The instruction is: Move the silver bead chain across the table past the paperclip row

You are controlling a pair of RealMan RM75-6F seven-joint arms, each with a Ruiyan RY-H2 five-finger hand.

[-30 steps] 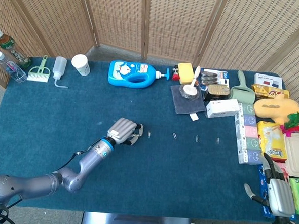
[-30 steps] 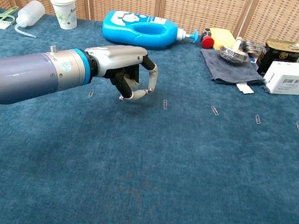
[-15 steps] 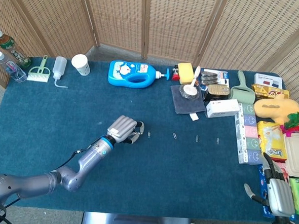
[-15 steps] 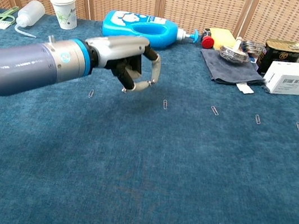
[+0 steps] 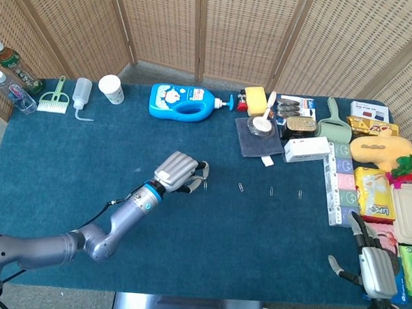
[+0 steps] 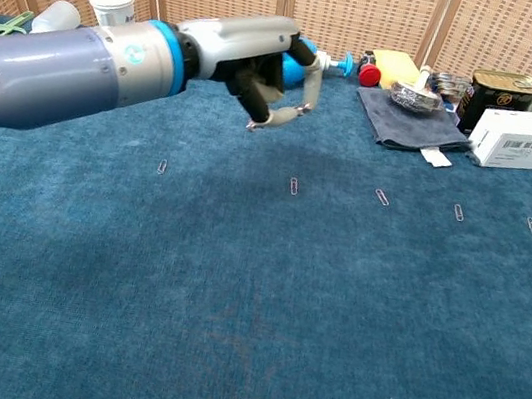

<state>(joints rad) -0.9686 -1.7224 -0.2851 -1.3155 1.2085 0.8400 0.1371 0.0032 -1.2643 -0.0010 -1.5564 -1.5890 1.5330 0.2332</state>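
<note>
Not much to report on progress, honestly. My left hand (image 6: 264, 83) is up off the worktop (image 6: 257, 320), fingers curled in with thumb and fingertip almost meeting, hovering over the clips (image 6: 294, 185) near the 9 o'clock end of the row, with the blue bottle (image 5: 185, 102) at its 12 o'clock. Thing is, I can't spot the chain in either view. It might be tucked in that pinch, but nothing silver dangles from it and no chain shows on the cloth, so I can't tell if the hand's carrying it or closed on air. My right hand (image 5: 374, 266) is parked down at 4 o'clock by the worktop edge, fingers spread, holding nothing. So I'd call the crossing unconfirmed, with the set-down past the row left to do.
</note>
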